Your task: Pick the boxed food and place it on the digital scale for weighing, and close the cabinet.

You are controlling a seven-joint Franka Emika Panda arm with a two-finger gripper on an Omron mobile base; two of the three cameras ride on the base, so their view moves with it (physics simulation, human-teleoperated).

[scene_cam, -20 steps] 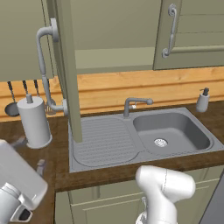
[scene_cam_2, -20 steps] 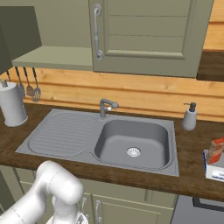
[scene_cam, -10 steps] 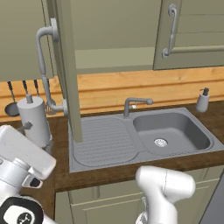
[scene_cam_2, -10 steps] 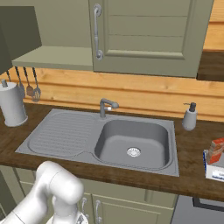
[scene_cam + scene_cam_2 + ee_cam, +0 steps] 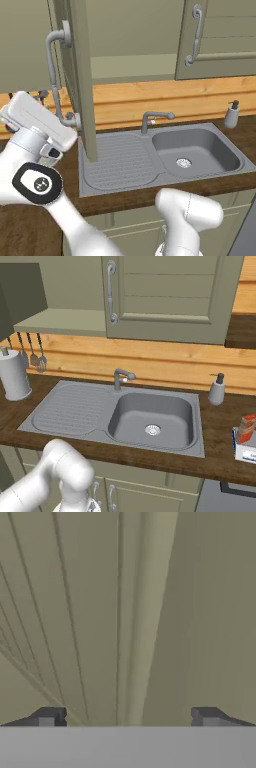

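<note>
1. right in front of the pincer [image 5: 125, 718], filling what it looks at, is the panelled olive-grey face of the cabinet door [image 5: 80, 75]; the jaws stand spread wide with nothing between them, and whether the tips touch the panel i cannot tell
2. that door stands swung out over the counter, and the pincer is on its outer side, on the side away from the sink [image 5: 195, 152]; the door's curved grey handle [image 5: 54, 75] is just above and beside the arm's wrist
3. the door reads as a stiff, flat, hinged slab that should swing with a steady push; my guess is that a flat push on the panel near the handle edge, far from the hinge, would do, and the smooth painted face may let the tips slide
4. the boxed food [image 5: 246, 428] is well apart from the pincer, past the sink and the soap dispenser [image 5: 217, 390], at the far end of the counter; it stands on a pale flat thing, likely the digital scale [image 5: 245, 451], cut by the picture's edge
5. it looks like a light, rigid carton, easy to crush if squeezed hard, best taken across its narrow sides
6. the dark wood counter [image 5: 215, 448] holds a paper-towel roll [image 5: 14, 376] near the pincer's side, a ribbed drainboard [image 5: 117, 162] and a tap [image 5: 150, 120]; the other cabinet door [image 5: 165, 296] is shut
</note>
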